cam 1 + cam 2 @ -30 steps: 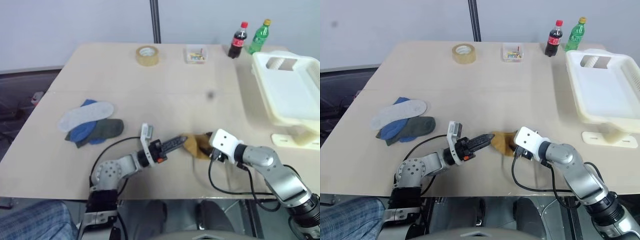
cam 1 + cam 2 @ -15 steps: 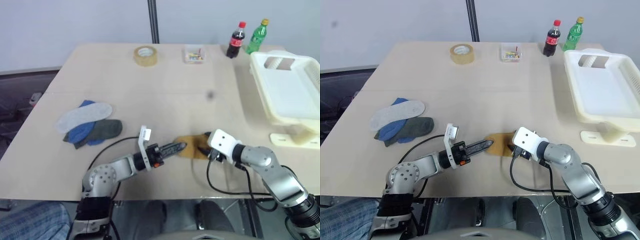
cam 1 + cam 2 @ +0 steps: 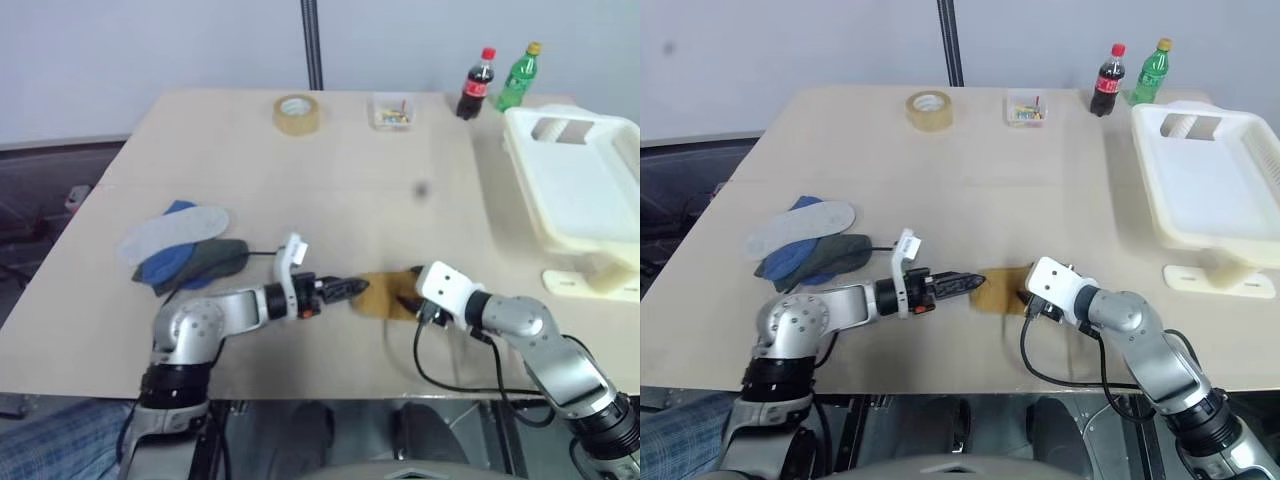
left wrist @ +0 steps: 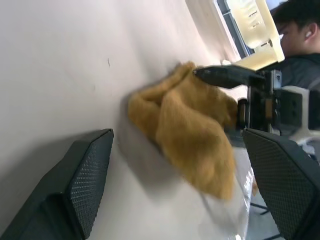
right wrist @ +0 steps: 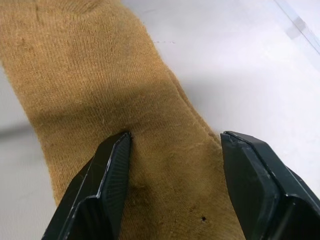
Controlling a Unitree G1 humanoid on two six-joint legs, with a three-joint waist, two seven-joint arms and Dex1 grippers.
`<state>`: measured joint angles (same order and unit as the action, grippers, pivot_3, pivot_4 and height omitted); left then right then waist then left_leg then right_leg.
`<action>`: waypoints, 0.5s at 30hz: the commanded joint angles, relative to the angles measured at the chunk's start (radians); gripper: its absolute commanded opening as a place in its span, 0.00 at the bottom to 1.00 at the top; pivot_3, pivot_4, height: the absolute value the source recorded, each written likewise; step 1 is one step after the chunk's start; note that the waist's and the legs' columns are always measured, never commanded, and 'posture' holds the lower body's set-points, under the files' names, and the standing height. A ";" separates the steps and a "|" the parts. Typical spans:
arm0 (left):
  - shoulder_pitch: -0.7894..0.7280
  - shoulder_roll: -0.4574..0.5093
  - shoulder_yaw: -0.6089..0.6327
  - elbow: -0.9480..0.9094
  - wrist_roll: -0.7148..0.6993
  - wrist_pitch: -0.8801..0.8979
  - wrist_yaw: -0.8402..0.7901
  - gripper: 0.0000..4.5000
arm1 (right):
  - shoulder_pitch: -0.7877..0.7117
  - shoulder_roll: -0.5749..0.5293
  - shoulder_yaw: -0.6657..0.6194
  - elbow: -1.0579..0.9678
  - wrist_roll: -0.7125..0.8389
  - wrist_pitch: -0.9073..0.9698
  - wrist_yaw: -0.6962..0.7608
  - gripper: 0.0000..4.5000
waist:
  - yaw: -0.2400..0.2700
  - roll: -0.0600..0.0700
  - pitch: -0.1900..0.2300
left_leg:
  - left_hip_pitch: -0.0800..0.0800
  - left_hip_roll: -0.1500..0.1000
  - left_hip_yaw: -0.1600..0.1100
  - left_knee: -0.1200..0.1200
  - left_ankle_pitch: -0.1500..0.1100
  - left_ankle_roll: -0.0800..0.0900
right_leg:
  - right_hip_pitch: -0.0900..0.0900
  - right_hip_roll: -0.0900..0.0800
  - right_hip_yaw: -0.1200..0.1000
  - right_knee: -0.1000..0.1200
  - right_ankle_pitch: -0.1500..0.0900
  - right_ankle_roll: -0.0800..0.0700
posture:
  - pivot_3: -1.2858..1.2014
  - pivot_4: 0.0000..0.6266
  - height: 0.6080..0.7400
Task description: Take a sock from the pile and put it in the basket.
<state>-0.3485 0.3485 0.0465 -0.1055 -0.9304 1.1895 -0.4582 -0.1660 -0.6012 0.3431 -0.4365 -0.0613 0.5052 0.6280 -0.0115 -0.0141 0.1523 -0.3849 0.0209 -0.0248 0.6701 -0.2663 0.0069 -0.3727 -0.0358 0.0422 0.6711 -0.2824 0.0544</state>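
Observation:
A mustard yellow sock (image 3: 383,297) lies rumpled on the table between my two grippers. My left gripper (image 3: 352,288) points at its left end, open, its fingers (image 4: 75,185) spread wide at the sock's edge. From the right, my right gripper (image 5: 172,175) is open and straddles the sock (image 5: 100,90): one finger rests on the fabric, the other stands at its edge. The pile (image 3: 180,250) of blue, dark grey and pale socks lies at the left of the table. The basket (image 3: 525,180), cream-white, stands at the far right.
Along the table's back edge stand a tape roll (image 3: 297,113), a small clear box (image 3: 393,110), a cola bottle (image 3: 476,82) and a green bottle (image 3: 518,75). My left arm's cable trails beside the pile. A person (image 4: 300,30) sits beyond the basket.
My left gripper has opened and let go of the sock, and its wrist has rolled. The sock, bunched up before, now lies more spread out. My right gripper has kept still.

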 commanded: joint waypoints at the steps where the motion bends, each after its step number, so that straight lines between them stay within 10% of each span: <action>1: 0.017 -0.040 -0.088 0.099 0.032 0.021 -0.063 0.99 | 0.008 0.010 0.020 -0.008 -0.007 0.014 0.013 0.66 | 0.000 0.000 -0.001 | 0.001 0.000 0.000 0.000 0.000 0.000 | 0.001 0.000 0.000 -0.001 0.000 0.000 | 0.52 0.24 1.00; 15: 0.004 -0.021 -0.005 0.173 -0.068 -0.041 -0.518 0.93 | -0.019 0.044 0.012 0.009 -0.026 0.025 0.007 0.66 | -0.006 0.000 0.000 | -0.009 0.001 0.000 -0.006 0.000 0.000 | -0.006 0.000 -0.001 -0.008 0.000 0.000 | 0.52 0.24 1.00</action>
<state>-0.3461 0.3239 0.0337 0.0950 -0.9760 1.1643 -0.9344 -0.1851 -0.5616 0.3510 -0.4353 -0.0746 0.5200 0.6384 -0.0170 -0.0143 0.1519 -0.3942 0.0217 -0.0257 0.6642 -0.2663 0.0066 -0.3788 -0.0357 0.0407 0.6625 -0.2821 0.0545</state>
